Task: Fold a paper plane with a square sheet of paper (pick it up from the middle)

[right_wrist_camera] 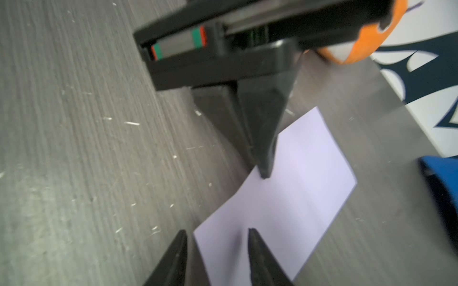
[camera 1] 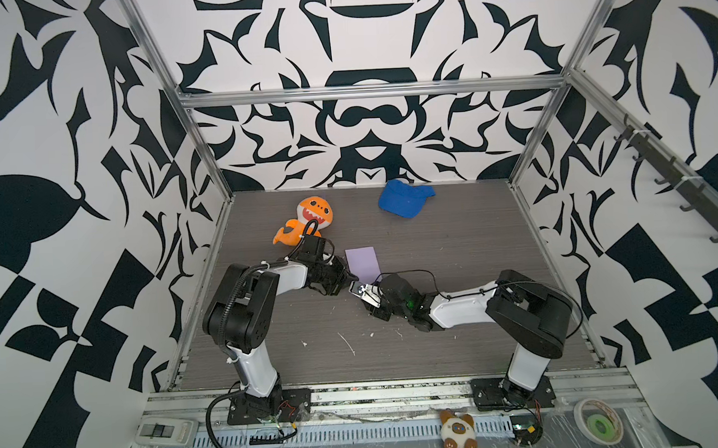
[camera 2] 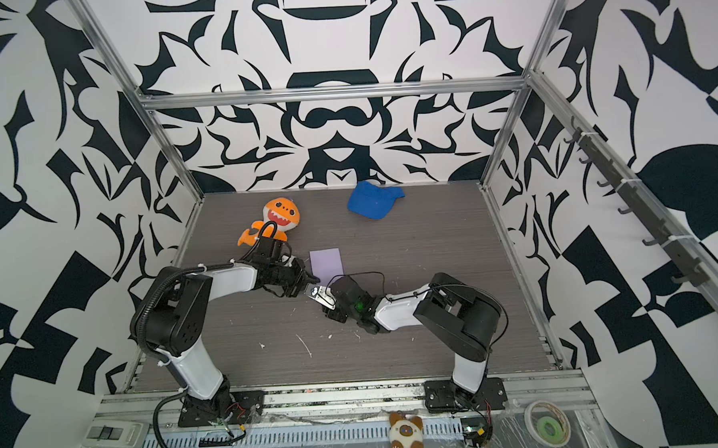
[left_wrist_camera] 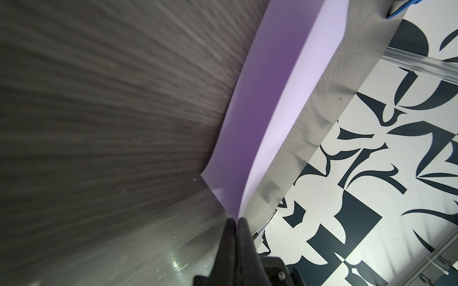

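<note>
The big grey table (camera 1: 455, 270) holds everything up, so the paper has a flat place to be pressed on.

The blue cap (camera 1: 404, 198) lies far beyond both grippers, by the back wall. It is well apart from the work, so I think it is not in the way. The orange shark (camera 1: 307, 221) lies behind the left arm's wrist, also apart from the paper.

The square sheet of paper (camera 1: 363, 263) lies on the table just in front of the two gripper tips. It looks raised into a ridge, because the left wrist view shows two sloping sides that meet at the tips.

The left gripper (left_wrist_camera: 234, 221) is squeezed tight on the near edge of the paper. I think it pinches there so the ridge cannot sink back flat.

The right gripper (right_wrist_camera: 216, 230) has its jaws apart. It sits low at the paper's near corner, just beside the left gripper. One finger (right_wrist_camera: 255, 247) is over the paper and the other is over bare table. I think it is there to grab that corner for the next fold. It holds nothing yet.
</note>
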`<action>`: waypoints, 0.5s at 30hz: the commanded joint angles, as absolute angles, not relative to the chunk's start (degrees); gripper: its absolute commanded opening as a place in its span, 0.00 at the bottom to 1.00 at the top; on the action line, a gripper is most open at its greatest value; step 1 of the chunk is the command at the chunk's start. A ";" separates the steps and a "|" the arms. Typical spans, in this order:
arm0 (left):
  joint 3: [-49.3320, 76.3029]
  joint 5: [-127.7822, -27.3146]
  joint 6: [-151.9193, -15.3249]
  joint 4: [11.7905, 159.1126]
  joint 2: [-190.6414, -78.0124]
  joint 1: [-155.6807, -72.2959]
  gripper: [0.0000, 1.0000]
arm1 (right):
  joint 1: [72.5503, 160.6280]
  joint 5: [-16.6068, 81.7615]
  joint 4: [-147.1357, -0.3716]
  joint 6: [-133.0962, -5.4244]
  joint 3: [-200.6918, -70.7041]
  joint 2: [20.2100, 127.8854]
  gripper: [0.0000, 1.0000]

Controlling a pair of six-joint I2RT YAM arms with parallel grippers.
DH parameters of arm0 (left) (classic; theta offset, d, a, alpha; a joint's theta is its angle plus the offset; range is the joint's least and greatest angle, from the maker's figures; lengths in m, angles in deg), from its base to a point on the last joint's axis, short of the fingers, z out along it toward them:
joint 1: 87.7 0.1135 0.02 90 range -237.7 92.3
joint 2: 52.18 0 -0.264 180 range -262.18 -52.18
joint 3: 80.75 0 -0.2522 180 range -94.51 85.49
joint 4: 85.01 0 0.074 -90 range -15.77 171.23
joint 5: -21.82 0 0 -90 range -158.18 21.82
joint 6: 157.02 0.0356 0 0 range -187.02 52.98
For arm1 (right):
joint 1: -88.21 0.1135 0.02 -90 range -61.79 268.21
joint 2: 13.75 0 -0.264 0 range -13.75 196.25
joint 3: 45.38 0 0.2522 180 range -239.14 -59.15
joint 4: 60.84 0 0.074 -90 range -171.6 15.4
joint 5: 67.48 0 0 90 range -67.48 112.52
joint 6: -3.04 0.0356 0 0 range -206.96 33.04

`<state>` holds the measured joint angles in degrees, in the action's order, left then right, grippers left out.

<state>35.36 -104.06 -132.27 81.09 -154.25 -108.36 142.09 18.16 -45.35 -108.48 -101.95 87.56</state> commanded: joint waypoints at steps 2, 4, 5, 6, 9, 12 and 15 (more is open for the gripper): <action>34.71 -103.69 -133.11 79.65 -152.91 -108.59 0.05 | 142.42 16.71 -41.11 -109.20 -102.30 86.53 0.33; 34.71 -103.68 -133.02 79.52 -152.92 -108.59 0.05 | 142.39 16.81 -41.20 -109.21 -102.21 86.53 0.28; 34.70 -103.70 -133.02 79.43 -152.99 -108.62 0.05 | 142.42 16.63 -41.19 -109.14 -102.21 86.53 0.25; 34.77 -103.69 -133.02 79.47 -152.91 -108.60 0.06 | 142.39 16.55 -41.26 -109.05 -102.21 86.53 0.23; 34.68 -103.64 -132.85 79.22 -152.82 -108.62 0.07 | 142.40 16.57 -41.53 -108.98 -102.12 86.27 0.16; 34.27 -103.52 -132.26 78.07 -152.33 -108.56 0.10 | 142.36 16.89 -41.69 -108.76 -101.93 85.75 0.09; 33.43 -103.06 -129.79 74.79 -150.61 -107.09 0.21 | 142.36 17.95 -43.21 -108.27 -101.87 84.68 0.03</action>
<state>35.12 -103.86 -131.92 78.79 -153.81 -108.21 142.09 17.40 -43.58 -109.02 -101.91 87.54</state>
